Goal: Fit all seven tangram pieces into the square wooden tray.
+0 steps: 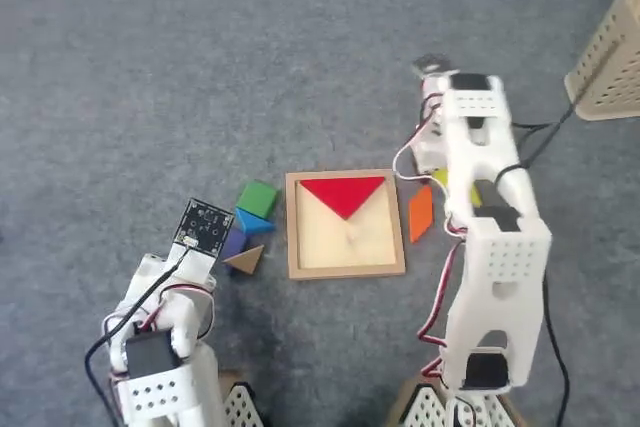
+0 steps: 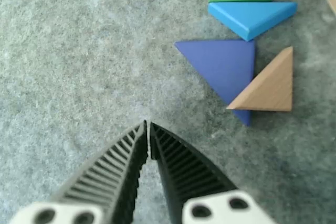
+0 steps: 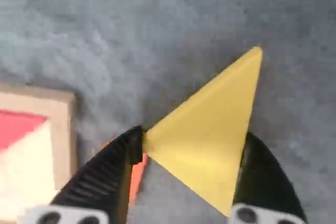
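The square wooden tray (image 1: 296,253) lies mid-table with a red triangle (image 1: 343,193) in its far part. Left of it sit a green square (image 1: 258,197), a light blue triangle (image 1: 252,221), a dark blue triangle (image 2: 223,65) and a wood-coloured triangle (image 1: 244,260). An orange piece (image 1: 421,213) lies right of the tray. My right gripper (image 3: 189,153) is shut on a yellow triangle (image 3: 210,140), down at the carpet near the tray's right side (image 3: 63,124). My left gripper (image 2: 148,129) is shut and empty over the carpet, a little away from the dark blue triangle.
Grey carpet covers the whole table. A perforated beige box (image 1: 610,57) stands at the far right edge.
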Controlling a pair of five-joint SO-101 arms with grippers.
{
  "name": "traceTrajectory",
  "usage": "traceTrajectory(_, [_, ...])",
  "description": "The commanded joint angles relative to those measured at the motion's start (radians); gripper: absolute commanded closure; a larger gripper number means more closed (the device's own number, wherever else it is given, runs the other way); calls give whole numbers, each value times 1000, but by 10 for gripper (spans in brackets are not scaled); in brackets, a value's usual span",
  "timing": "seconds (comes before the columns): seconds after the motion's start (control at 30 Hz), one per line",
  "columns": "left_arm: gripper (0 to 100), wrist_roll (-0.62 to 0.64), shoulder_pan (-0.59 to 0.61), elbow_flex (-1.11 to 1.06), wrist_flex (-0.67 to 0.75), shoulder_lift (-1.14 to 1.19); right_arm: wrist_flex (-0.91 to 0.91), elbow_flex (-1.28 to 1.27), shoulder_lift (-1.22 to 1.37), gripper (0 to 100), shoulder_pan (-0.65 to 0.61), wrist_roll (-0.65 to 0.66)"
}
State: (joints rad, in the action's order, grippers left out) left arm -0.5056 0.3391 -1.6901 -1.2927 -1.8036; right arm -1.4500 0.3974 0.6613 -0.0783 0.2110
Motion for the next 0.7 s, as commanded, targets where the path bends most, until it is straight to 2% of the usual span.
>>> traceTrajectory(0.0, [987,-9,5,4,-3,-12,-59,8,-168,816,12,-14])
traceTrajectory(0.2, [987,-9,3,4,-3,-12,-47,-144,-361,816,-15,-8])
traceTrajectory(0.3, [987,-9,3,4,-3,-12,1,-284,-492,816,-71,-6])
traceTrajectory(0.5, [987,-9,5,4,-3,-12,133,-578,-745,816,-291,44])
traceTrajectory(0.67, [987,-9,5,4,-3,-12,154,-658,-771,816,-458,98])
